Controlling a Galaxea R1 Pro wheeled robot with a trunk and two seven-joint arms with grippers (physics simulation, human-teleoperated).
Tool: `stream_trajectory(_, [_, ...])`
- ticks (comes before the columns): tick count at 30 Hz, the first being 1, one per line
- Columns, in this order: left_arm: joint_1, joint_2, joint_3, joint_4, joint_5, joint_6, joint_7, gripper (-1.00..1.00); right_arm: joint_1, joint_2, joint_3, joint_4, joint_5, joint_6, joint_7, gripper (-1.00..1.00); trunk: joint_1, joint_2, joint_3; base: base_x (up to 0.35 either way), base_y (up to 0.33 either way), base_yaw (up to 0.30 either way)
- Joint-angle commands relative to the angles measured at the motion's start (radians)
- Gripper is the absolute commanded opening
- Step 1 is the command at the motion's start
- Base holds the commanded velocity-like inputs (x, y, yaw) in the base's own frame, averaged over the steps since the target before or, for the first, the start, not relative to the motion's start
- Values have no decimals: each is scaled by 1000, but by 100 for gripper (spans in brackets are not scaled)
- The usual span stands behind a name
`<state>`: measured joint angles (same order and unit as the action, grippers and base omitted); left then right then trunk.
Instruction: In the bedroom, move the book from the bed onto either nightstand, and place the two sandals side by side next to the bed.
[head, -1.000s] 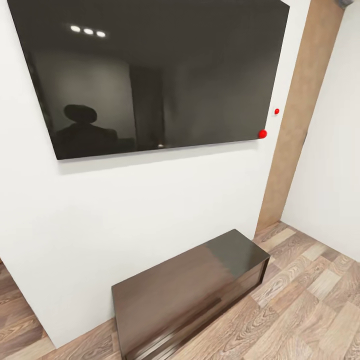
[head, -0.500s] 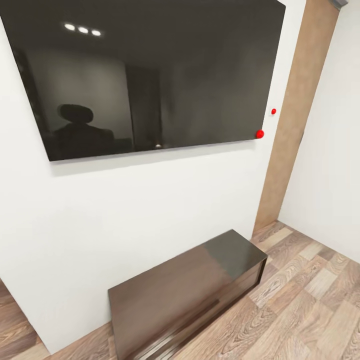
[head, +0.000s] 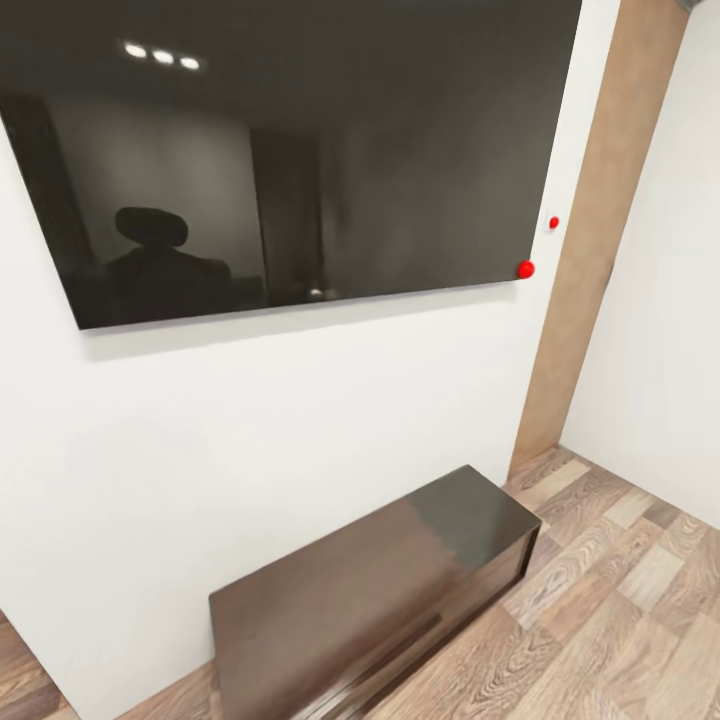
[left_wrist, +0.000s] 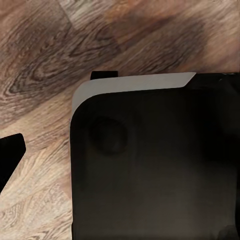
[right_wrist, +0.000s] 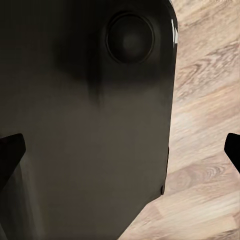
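Observation:
The book, the bed, the nightstand and the sandals are out of view. My left gripper (left_wrist: 120, 160) hangs over my own black base (left_wrist: 160, 200) and the wood floor (left_wrist: 45, 55). One dark fingertip (left_wrist: 10, 155) sits at the frame's edge and the other is lost against the base. My right gripper (right_wrist: 120, 155) is open, its two fingertips (right_wrist: 10, 155) far apart over the black base (right_wrist: 90, 100), with nothing between them.
I face a white wall with a big black TV (head: 300, 150) that has a red knob (head: 525, 268) at its corner. Below stands a long low dark-brown dresser (head: 370, 590). A brown wooden panel (head: 600, 230) and a side wall (head: 670, 330) close the right; wood floor (head: 620, 620) lies there.
The whole head view has shifted slightly, so the camera moved: the TV looks a bit larger and nearer. Nothing in the room itself has moved.

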<state>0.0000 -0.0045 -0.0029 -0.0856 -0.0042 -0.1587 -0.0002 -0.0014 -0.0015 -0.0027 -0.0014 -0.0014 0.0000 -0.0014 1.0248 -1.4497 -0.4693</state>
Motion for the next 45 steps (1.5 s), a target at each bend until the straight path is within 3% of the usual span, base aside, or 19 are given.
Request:
stream_trajectory(1, [0,0,0,0,0,-2,0,100,0,0,0,0,0,0,0,100,0,0,-1,158,0,0])
stream_trajectory(18, [0,0,0,0,0,-2,0,100,0,0,0,0,0,0,0,100,0,0,-1,136,0,-21])
stream_trajectory(45, [0,0,0,0,0,-2,0,100,0,0,1,0,0,0,0,100,0,0,5,1,0,-248])
